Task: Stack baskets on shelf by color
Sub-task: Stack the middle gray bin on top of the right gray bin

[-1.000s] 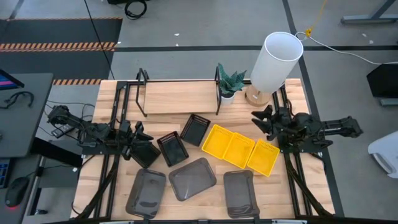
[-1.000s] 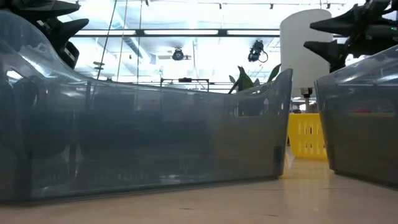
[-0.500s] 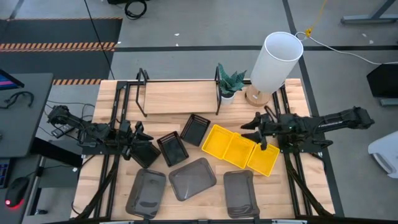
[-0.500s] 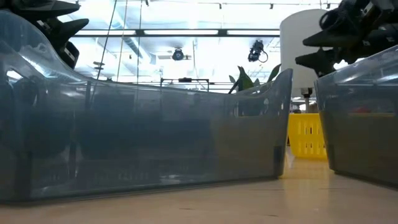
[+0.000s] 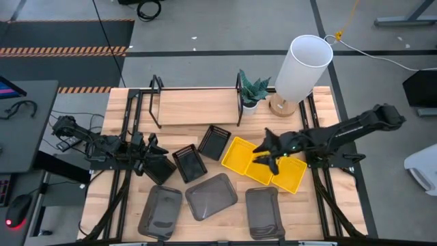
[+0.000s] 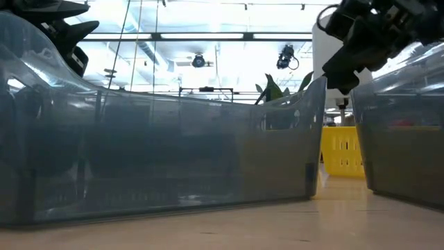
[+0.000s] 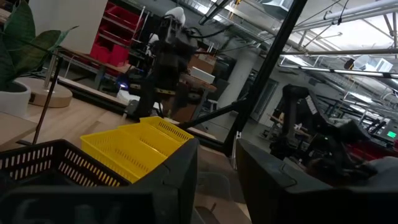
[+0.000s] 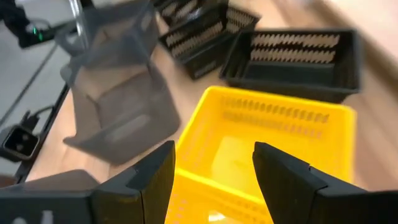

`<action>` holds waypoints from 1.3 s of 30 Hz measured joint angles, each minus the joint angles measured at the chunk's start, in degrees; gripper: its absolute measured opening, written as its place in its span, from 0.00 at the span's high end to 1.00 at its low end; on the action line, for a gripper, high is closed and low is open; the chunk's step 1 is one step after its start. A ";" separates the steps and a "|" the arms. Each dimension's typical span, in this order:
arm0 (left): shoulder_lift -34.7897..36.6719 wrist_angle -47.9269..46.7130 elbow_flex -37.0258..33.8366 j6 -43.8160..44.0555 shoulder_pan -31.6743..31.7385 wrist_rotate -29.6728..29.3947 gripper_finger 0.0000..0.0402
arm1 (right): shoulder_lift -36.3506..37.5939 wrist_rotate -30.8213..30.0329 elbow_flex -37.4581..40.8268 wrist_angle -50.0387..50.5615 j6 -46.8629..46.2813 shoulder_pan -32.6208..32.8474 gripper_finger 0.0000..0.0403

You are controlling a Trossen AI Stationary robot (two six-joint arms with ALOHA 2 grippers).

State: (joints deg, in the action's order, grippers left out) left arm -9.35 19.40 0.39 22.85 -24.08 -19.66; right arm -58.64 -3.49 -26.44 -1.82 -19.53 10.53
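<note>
A robotics lab or industrial workshop hall is shown. A slatted wooden table [image 5: 102,198] is set on a grey concrete floor [image 5: 205,68], on which orange-and-black hazard striping [image 5: 65,50] is marked and cables [image 5: 147,8] are left trailing. Two dark robot arms are mounted at the table's sides. A desk with a computer mouse [image 5: 20,203] is placed beside it. In the left wrist view, red storage racks [image 7: 121,34], exposed ceiling beams [image 7: 348,25] and further machinery [image 7: 171,56] are seen beyond the table. Strip lights and ceiling-hung cameras [image 6: 288,57] are visible in the low view.
</note>
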 joint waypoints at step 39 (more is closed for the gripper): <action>-0.01 0.00 0.00 0.00 -0.01 -0.02 0.71 | -60.74 -12.53 -72.33 32.67 -1.05 16.18 0.45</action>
State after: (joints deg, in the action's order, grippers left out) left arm -9.37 19.40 0.40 22.85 -24.08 -19.68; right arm -119.38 -16.02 -98.77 30.85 -20.58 26.72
